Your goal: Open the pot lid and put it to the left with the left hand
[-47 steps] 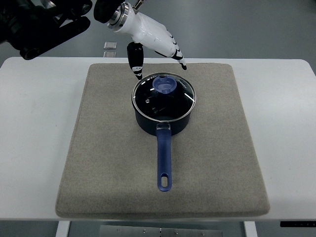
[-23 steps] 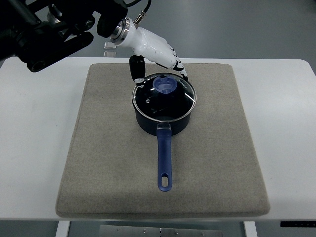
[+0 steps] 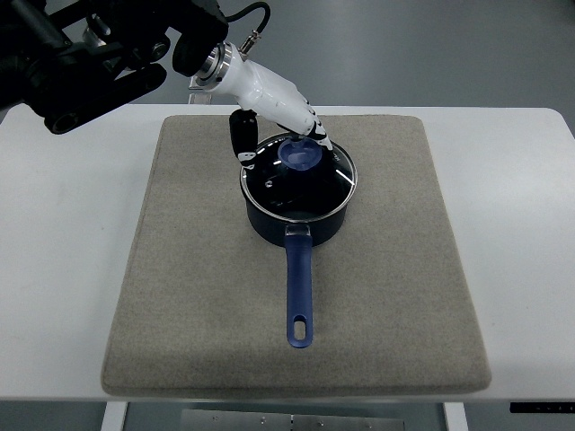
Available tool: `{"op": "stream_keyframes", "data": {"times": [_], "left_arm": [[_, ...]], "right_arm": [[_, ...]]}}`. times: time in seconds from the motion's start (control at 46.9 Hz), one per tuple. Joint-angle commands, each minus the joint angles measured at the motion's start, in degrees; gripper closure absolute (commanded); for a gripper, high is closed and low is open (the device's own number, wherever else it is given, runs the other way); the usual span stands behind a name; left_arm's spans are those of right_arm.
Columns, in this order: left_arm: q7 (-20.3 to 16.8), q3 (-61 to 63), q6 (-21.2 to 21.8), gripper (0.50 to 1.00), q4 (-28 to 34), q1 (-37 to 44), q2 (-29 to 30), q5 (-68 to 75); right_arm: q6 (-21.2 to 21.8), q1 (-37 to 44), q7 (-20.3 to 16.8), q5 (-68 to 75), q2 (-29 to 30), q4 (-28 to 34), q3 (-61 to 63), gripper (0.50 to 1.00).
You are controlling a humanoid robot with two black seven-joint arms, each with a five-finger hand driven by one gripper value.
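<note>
at the centre of the grey felt mat (image 3: pixel 189 296), slightly toward its far edge, stands the dark blue saucepan (image 3: pixel 298 220) with the round glass lid (image 3: pixel 301 180) seated level on its rim; the lid's blue round knob (image 3: pixel 300 156) sits at the middle of the glass. the pot's long blue handle (image 3: pixel 298 292) runs straight back toward my side of the table, so the long axis of the pot lies near-to-far, and the knob sits at the far end of that line.

my white left hand (image 3: pixel 274 112) reaches in from the upper left, its black arm crossing the far-left corner of the view. the fingers are partly spread and hold nothing: the dark thumb (image 3: pixel 241 139) hangs at the lid's far-left rim, while the banded fingertips (image 3: pixel 316 136) lie just above and beyond the knob. whether any fingertip touches the knob i cannot tell. the knob thus lies just toward me and a little right of the palm, between thumb and fingers.

judgement: the step in hand is closing on the knob; the lid is not yet lifted. bare mat lies to the pot's left, which would serve as the set-down place. my right hand is out of view. beneath the mat is the white rectangular table (image 3: pixel 54 269).
</note>
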Motion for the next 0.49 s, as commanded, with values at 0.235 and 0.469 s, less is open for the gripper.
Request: {"op": "stream_keyframes", "data": {"times": [0.235, 0.469], "left_arm": [[0.0, 0.3, -2.0, 0.510, 1.8, -1.0, -0.7, -0.3], [0.0, -0.4, -1.9, 0.512, 6.2, -2.3, -1.7, -4.6]], "right_arm": [[0.0, 0.0, 0.0, 0.0, 0.0, 0.0, 0.0, 0.583], [0.0, 0.0, 0.0, 0.0, 0.0, 0.0, 0.0, 0.583]]}}
